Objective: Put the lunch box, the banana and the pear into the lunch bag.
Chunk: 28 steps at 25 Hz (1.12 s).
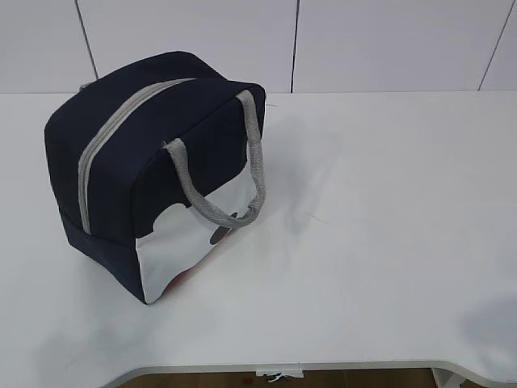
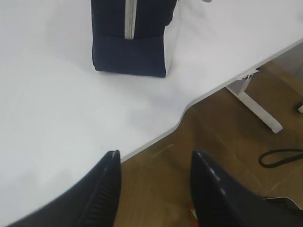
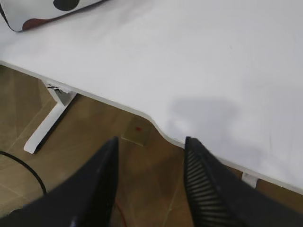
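Observation:
The navy-blue lunch bag (image 1: 153, 170) stands on the left of the white table, its grey zipper (image 1: 121, 129) shut and its grey strap handles (image 1: 242, 162) hanging over the white lower panel. Its end shows in the left wrist view (image 2: 130, 40); a corner of its white panel shows in the right wrist view (image 3: 42, 12). The lunch box, banana and pear are out of view. My left gripper (image 2: 156, 158) is open and empty over the table's front edge. My right gripper (image 3: 150, 144) is open and empty, also at the front edge. Neither gripper shows in the exterior view.
The white table (image 1: 380, 242) has a curved front edge (image 2: 189, 101) with the wooden floor below. A white table leg (image 2: 255, 106) and a black cable (image 2: 279, 156) lie on the floor. White wall panels stand behind the table.

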Each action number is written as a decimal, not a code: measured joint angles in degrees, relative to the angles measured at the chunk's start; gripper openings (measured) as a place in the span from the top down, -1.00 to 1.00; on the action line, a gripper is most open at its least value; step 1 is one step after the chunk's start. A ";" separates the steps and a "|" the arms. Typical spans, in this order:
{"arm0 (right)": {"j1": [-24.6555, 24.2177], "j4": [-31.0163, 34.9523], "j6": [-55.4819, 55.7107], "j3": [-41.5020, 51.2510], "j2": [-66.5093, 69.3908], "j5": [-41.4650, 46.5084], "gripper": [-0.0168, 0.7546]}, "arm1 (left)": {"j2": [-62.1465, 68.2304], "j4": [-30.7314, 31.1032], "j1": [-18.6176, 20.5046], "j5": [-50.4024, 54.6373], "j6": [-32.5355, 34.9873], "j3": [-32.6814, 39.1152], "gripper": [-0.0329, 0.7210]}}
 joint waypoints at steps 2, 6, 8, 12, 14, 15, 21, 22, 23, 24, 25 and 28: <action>0.09 -0.05 0.00 0.14 -0.54 -0.60 0.02 | -0.18 0.05 0.00 -0.10 0.00 2.00 -0.05; 0.09 -0.14 0.00 0.27 -0.54 -1.47 0.02 | -0.18 0.14 0.00 -2.20 0.00 2.87 -0.05; 0.09 -0.14 0.11 0.33 -0.56 -1.93 0.02 | -0.18 0.14 0.00 -3.83 0.00 3.10 -0.05; 0.09 -0.78 0.10 1.41 -0.56 -4.13 0.02 | -0.18 0.14 0.00 -7.53 0.00 4.88 -0.05; 0.09 -0.89 0.10 1.93 -0.56 -4.82 0.02 | -0.18 0.14 0.00 -8.03 0.00 5.22 -0.05; 0.09 -0.89 0.10 2.05 -0.56 -4.94 0.02 | -0.18 0.14 0.00 -8.16 0.00 5.22 -0.05; 0.09 -1.00 0.10 2.29 -0.56 -5.34 0.02 | -0.18 0.14 0.00 -8.63 0.00 5.22 -0.05; 0.09 -1.00 0.10 2.29 -0.56 -5.46 0.02 | -0.18 0.14 0.00 -8.63 0.00 5.22 -0.05; 0.09 -1.00 0.10 2.29 -0.56 -5.46 0.02 | -0.18 0.14 0.00 -8.63 0.00 5.22 -0.05; 0.09 -1.00 0.10 2.29 -0.56 -5.46 0.02 | -0.18 0.14 0.00 -8.63 0.00 5.22 -0.05; 0.09 -1.00 0.10 2.29 -0.56 -5.46 0.02 | -0.18 0.14 0.00 -8.63 0.00 5.22 -0.05; 0.09 -1.00 0.10 2.29 -0.56 -5.61 0.02 | -0.18 0.14 0.00 -8.63 0.00 5.22 -0.05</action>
